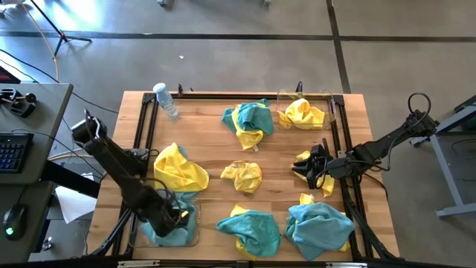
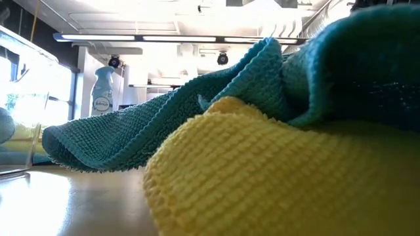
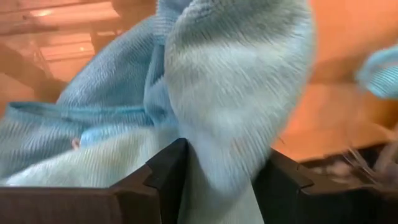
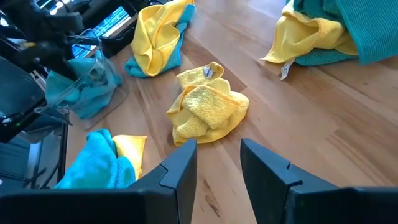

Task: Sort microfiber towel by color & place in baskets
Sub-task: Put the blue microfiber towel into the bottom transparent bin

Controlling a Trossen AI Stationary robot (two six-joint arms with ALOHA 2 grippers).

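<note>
My left gripper (image 1: 177,216) is over the see-through basket (image 1: 152,237) at the table's near left corner, shut on a teal towel (image 3: 236,81). More teal cloth (image 1: 165,232) lies in that basket. My right gripper (image 4: 219,152) is open above a yellow towel near the right edge, holding nothing. A crumpled yellow towel (image 4: 208,106) lies ahead of it at the table's middle (image 1: 243,176). The far right basket (image 1: 331,104) holds a yellow towel (image 1: 303,113). Mixed teal and yellow heaps lie at the far middle (image 1: 249,119), the left (image 1: 178,170) and the near edge (image 1: 249,227), (image 1: 320,227). My left gripper pinches a bunched fold of the teal towel (image 3: 217,155) between its two fingers (image 3: 165,171). The cloth fills the gap and bulges out past the fingertips. The arm comes down into the basket from the far left; whether the towel hangs free or rests on the cloth below is hidden.
A spray bottle (image 1: 165,99) stands at the far left corner. A black frame (image 1: 141,134) runs along the table's edges. In the low view a yellow towel (image 2: 282,170) and a teal one (image 2: 164,131) block most of the sight. Bare wood (image 1: 286,145) lies between the heaps.
</note>
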